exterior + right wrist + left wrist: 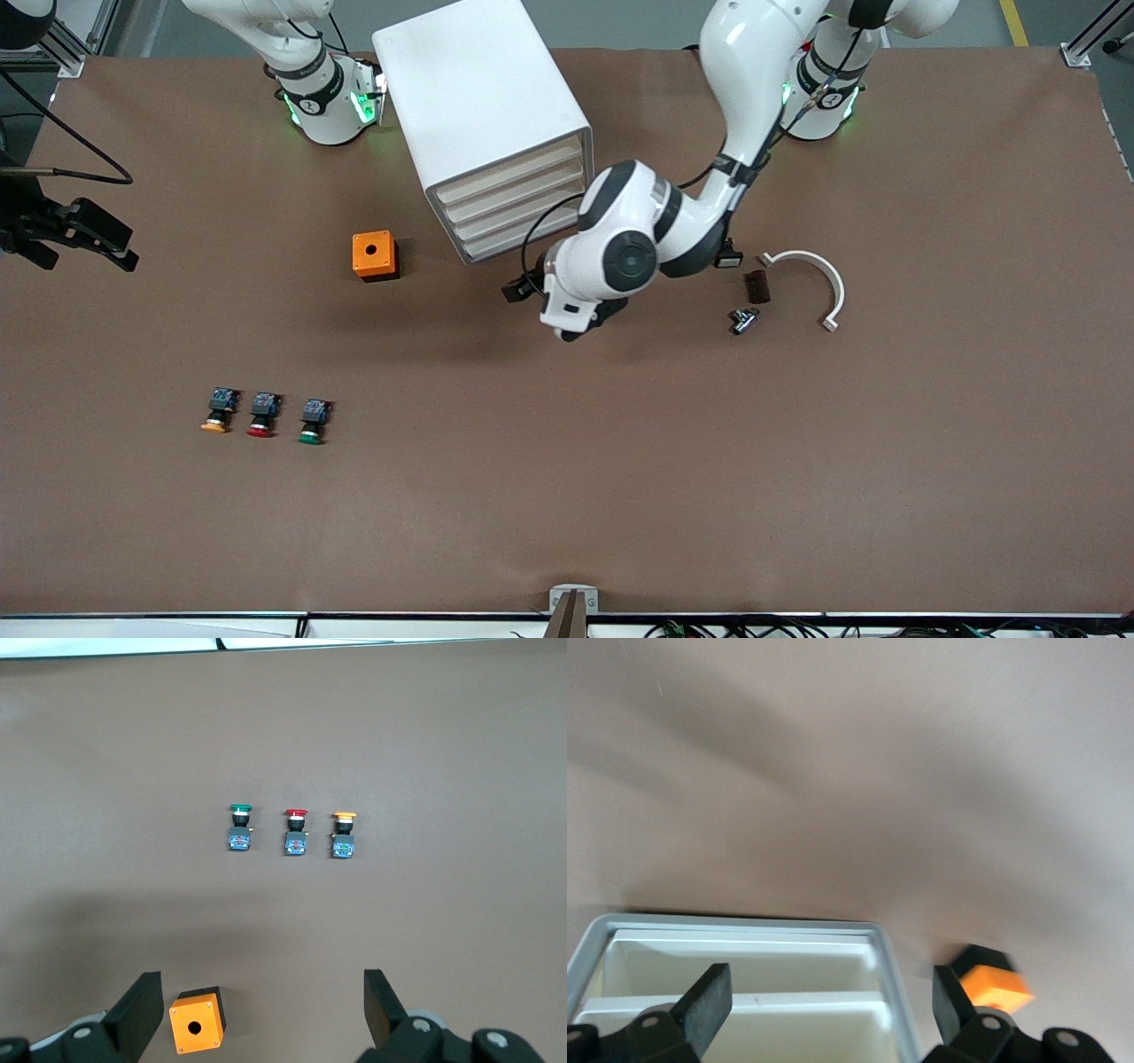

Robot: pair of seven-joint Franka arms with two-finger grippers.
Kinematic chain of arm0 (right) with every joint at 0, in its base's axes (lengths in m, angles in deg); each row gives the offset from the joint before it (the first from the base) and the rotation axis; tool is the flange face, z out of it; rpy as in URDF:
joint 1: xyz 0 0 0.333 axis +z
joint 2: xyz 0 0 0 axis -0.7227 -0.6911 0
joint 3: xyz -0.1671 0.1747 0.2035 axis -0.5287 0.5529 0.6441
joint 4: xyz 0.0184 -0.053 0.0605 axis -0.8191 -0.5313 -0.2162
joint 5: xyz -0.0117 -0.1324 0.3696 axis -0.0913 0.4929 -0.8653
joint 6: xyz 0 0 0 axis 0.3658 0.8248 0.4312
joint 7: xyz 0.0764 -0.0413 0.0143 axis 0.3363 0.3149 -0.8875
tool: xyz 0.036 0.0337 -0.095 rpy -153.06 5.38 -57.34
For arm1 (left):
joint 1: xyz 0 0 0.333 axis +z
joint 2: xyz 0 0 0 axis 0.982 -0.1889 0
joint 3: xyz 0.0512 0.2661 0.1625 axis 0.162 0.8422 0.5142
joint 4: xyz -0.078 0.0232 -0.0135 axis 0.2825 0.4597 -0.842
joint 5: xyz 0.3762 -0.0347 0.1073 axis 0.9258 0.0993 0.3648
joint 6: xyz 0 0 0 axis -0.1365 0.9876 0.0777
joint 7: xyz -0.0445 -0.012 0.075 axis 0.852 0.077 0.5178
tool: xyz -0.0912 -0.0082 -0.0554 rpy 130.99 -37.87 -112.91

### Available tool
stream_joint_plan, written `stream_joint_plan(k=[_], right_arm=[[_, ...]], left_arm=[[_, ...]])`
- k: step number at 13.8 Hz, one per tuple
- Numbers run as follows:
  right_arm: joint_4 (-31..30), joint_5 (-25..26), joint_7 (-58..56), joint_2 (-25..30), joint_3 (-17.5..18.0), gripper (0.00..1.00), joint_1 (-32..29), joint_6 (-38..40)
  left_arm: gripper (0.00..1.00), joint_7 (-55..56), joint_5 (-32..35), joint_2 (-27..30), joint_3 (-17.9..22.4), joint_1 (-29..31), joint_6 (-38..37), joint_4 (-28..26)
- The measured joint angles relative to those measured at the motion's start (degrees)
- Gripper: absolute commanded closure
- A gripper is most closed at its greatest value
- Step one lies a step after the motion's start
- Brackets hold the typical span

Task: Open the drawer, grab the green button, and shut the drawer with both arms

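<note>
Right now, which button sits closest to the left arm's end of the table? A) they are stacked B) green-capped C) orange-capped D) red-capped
B: in the front view the three buttons lie in a row, and the green-capped button is at the end toward the left arm, with the red-capped button in the middle and the orange-capped button at the right arm's end.

The cabinet [483,115] stands on the counter [620,496], its four drawers [518,208] stacked and shut. Beside it, toward the right arm's end, sits a small box with a round hole [374,255]. Nearer the front camera than the cabinet, three push buttons [265,414] lie in a row. The left tool [567,310] hangs in front of the cabinet's drawers.
</note>
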Motion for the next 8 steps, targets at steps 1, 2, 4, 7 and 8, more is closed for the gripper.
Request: stream_joint_plan(k=[1, 2, 4, 7, 8], right_arm=[[0.08, 0.03, 0.0, 0.01, 0.0, 0.0, 0.0, 0.0], [0.17, 0.04, 0.0, 0.02, 0.02, 0.0, 0.0, 0.0], [0.24, 0.06, 0.0, 0.02, 0.08, 0.0, 0.0, 0.0], [0.26, 0.09, -0.01, 0.02, 0.1, 0.0, 0.0, 0.0], [0.26, 0.1, -0.02, 0.03, 0.11, 0.0, 0.0, 0.0]], left_arm=[[0.0, -0.12, 1.68, 1.62, 0.3, 1.45, -0.02, 0.03], [0.01, -0.61, 3.63, 3.16, 0.53, 3.12, -0.02, 0.06], [0.01, -4.8, 9.54, 6.22, 0.64, 6.85, -1.7, 0.05], [0.01, -11.35, 20.21, 10.65, 0.68, 11.68, -7.9, 0.05], [0.01, -14.64, 21.3, 12.11, 0.71, 13.34, -10.64, 0.04]])
